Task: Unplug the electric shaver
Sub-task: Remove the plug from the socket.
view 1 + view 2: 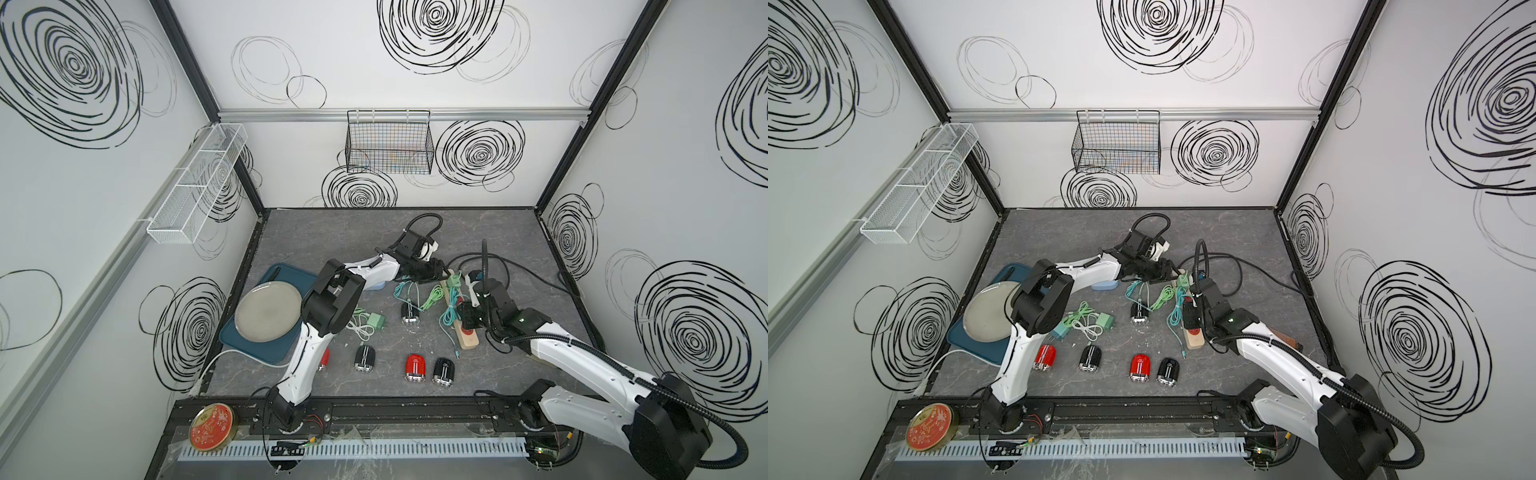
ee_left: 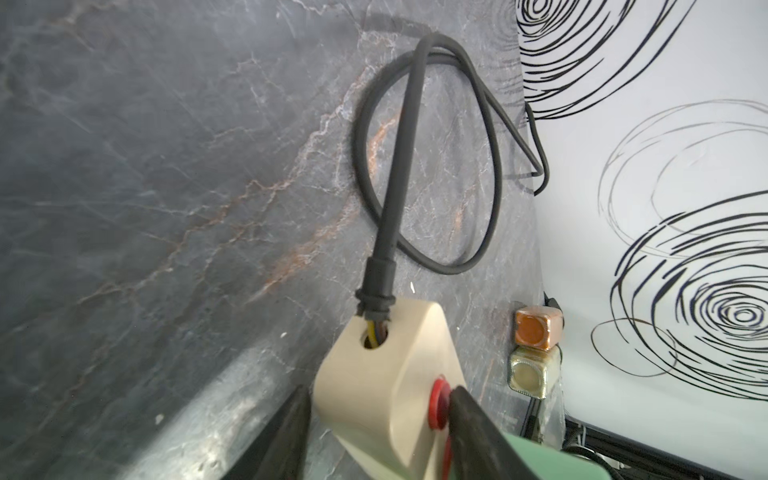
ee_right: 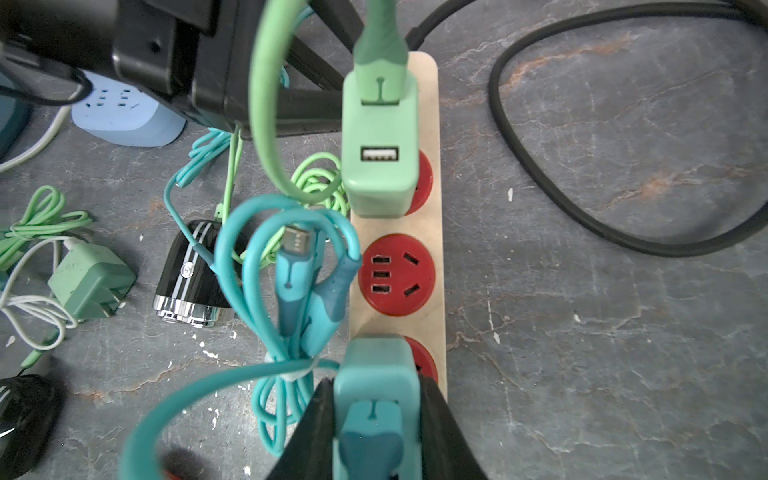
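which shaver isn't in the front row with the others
The black shaver among the green and teal cables, beside the power strip; the other four lie in a front row.

2 white arms, black joints.

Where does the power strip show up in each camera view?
In a top view: strip right of centre, below the middle.
In a top view: strip just right of centre.
Left wrist: its beige end, bottom centre.
Right wrist: runs down the middle.
Shared landmark: green charger plugged into it, seen in all views.
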You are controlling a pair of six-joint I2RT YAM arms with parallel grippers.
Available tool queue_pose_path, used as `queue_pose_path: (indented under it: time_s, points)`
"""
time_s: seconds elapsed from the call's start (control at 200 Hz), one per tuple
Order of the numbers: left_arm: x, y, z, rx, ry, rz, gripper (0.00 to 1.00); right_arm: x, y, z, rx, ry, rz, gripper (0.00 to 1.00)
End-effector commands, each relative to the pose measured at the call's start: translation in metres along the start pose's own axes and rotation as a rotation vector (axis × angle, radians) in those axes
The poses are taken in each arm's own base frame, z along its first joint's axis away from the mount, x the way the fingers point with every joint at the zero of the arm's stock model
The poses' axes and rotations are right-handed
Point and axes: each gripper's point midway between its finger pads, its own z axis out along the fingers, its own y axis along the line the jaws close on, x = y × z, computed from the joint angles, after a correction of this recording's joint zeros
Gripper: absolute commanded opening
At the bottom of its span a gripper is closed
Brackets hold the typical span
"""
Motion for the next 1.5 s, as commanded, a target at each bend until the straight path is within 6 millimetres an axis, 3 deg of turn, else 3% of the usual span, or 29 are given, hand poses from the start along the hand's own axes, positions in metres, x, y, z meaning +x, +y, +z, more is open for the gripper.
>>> queue_pose_path:
  time_s: [0.0, 0.155, 0.61, 0.66, 0.725, 0.78, 1.156, 1.496]
  points:
    - [-0.004, -0.023, -0.007, 0.088, -0.012, 0.005, 0.57, -0.031, 0.013, -0.010, -0.061, -0.136, 0.022, 0.11]
    - [-0.003, -0.023, -0.007, 0.103, -0.012, -0.005, 0.49, -0.028, 0.012, -0.008, -0.056, -0.127, 0.023, 0.11]
    - [-0.011, -0.059, -0.026, 0.293, -0.059, 0.046, 0.32, -0.019, 0.012, -0.008, -0.082, -0.137, 0.061, 0.11]
    - [-0.011, -0.060, -0.029, 0.308, -0.066, 0.051, 0.34, -0.019, 0.012, -0.009, -0.090, -0.144, 0.067, 0.11]
    - [-0.009, -0.062, -0.031, 0.324, -0.063, 0.060, 0.48, -0.021, 0.013, -0.011, -0.099, -0.160, 0.073, 0.11]
    - [-0.006, -0.062, -0.030, 0.326, -0.057, 0.067, 0.53, -0.023, 0.013, -0.014, -0.103, -0.176, 0.076, 0.11]
    - [-0.008, -0.063, -0.025, 0.383, -0.068, 0.030, 0.54, -0.029, 0.014, -0.026, -0.124, -0.226, 0.077, 0.11]
    - [-0.010, -0.063, -0.024, 0.369, -0.073, 0.018, 0.33, -0.022, 0.015, -0.019, -0.127, -0.192, 0.072, 0.11]
